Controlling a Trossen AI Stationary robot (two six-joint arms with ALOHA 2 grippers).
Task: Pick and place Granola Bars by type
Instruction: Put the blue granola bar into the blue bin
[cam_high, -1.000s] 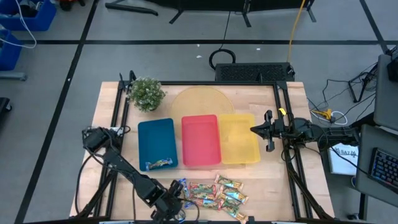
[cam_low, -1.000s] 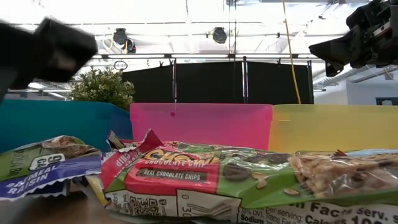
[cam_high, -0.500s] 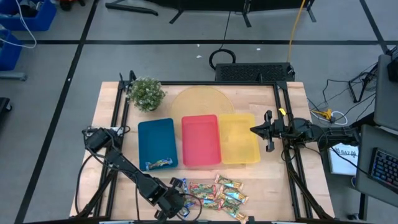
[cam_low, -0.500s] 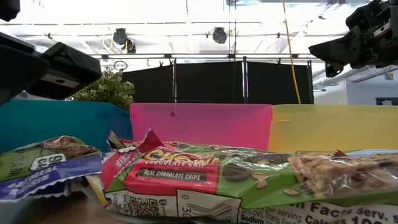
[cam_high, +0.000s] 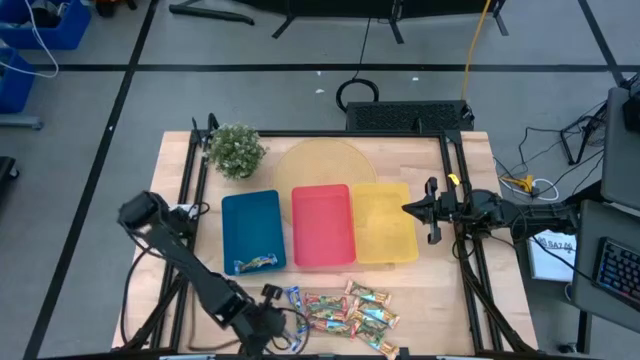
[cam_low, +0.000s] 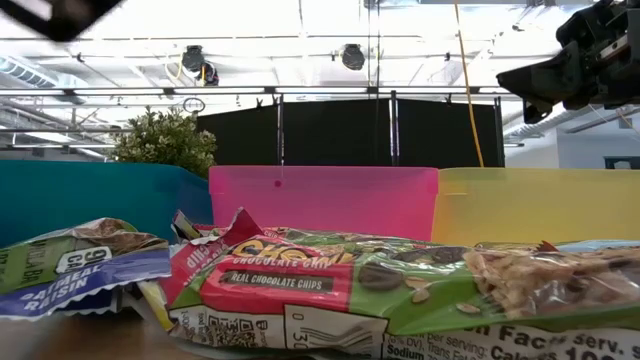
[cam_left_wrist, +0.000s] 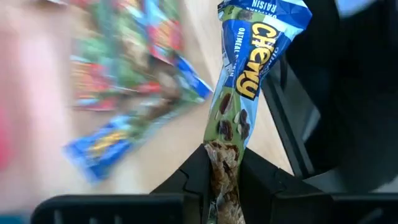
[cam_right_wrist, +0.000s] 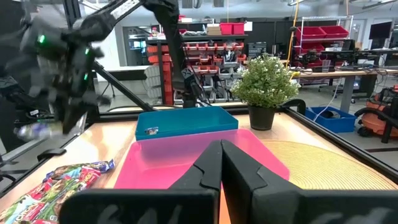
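Note:
A pile of granola bars in red-green and blue wrappers lies near the table's front edge. One more bar lies in the blue tray. My left gripper is raised just left of the pile, shut on a blue-green bar. It shows blurred in the right wrist view. My right gripper hangs shut over the right part of the yellow tray, holding nothing. My left gripper pinches the middle of the blue-green bar between its two fingers. The fingers slant down from above and lie crosswise to the bar. The bar sticks out sideways from between the fingers, clear of the table and the pile.
The blue tray, the red tray and the yellow tray stand side by side mid-table. A potted plant stands at the far left and a round mat lies behind the trays. Black frame rails run along both table sides.
My left gripper has shut on the blue-green bar at the pile's left end. It then rose, leaving the low view upward, and carried the bar clear of the table. The rest of the pile stays put.

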